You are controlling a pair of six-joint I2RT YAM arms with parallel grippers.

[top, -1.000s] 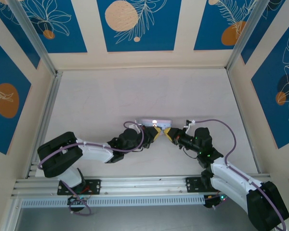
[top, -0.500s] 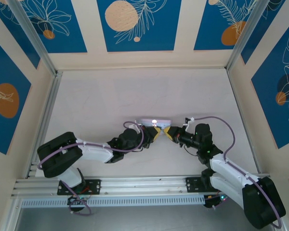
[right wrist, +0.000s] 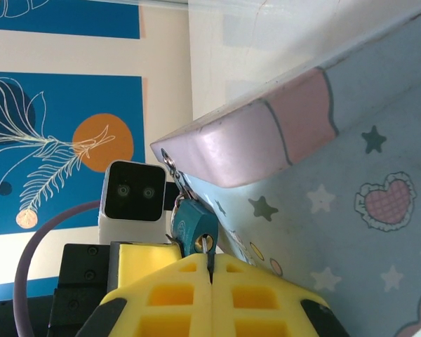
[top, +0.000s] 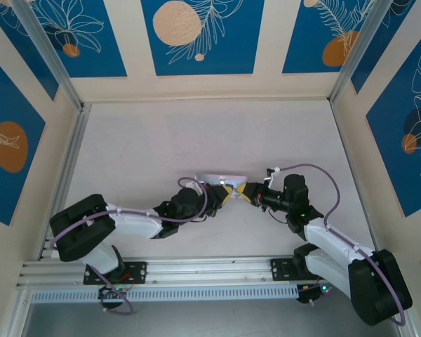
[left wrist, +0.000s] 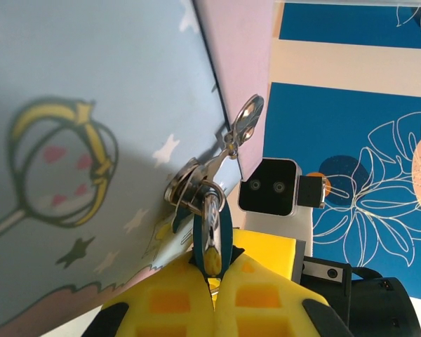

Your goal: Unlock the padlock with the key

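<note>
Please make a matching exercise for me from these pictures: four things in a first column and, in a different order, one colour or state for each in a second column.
Column 1:
1. padlock
2. tin
3. right gripper
4. cable

Column 2:
A. purple
B. teal
C. yellow and shut
D. pale blue with stars

Pairs: 1-B, 2-D, 3-C, 4-A
</note>
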